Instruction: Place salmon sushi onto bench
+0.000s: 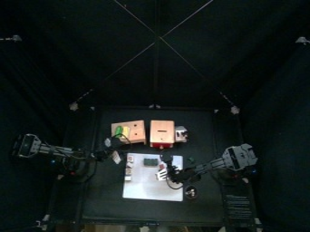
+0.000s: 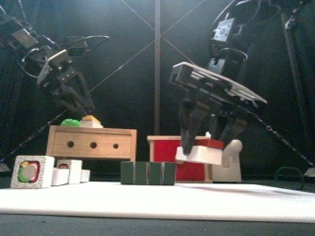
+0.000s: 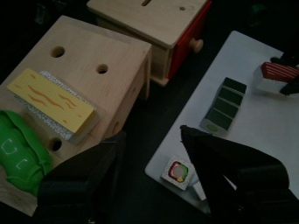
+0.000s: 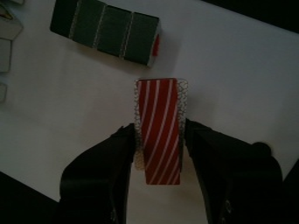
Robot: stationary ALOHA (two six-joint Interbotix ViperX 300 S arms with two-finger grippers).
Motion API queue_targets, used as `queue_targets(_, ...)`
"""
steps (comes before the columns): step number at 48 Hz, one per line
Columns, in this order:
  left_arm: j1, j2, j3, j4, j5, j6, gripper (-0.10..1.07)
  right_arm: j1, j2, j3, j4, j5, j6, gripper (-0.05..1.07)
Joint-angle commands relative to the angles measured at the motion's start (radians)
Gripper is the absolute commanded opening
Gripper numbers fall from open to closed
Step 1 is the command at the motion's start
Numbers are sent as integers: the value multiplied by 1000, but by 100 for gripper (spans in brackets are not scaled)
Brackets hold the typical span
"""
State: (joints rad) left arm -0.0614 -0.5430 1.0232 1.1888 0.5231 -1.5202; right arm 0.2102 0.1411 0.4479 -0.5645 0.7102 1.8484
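Observation:
The salmon sushi [image 4: 162,105], a red block with white stripes, sits between my right gripper's [image 4: 162,131] jaws, which are shut on its sides. It is held a little above the white mat [image 4: 246,79]. In the front view the right gripper [image 2: 205,138] hangs in front of the red box [image 2: 172,152]. The wooden bench [image 2: 92,143] stands at the back left. A yellow egg sushi [image 3: 52,101] and a green piece [image 3: 17,149] lie on the bench's top [image 3: 105,66]. My left gripper [image 3: 152,140] is open and empty, hovering above the bench [image 1: 127,131].
A row of dark green blocks [image 2: 147,172] stands on the mat, also seen in the right wrist view [image 4: 105,31]. Roll sushi pieces [image 2: 31,171] stand at the mat's left end. The red box [image 1: 164,136] stands to the right of the bench.

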Motion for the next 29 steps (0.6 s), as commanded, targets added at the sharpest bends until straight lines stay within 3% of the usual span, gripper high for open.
queue_targets(1, 0, -18, -9, 6, -2, 0, 89, -17, -48, -40, -31, 2, -3, 65)
queue_targets(16, -9, -156, 38, 14, -17, 0, 89, -101, -98, -127, -241, -32, -3, 65)
queue_targets(29, -9, -244, 81, 12, -57, 2, 89, -258, -55, -207, -295, -252, -3, 65)
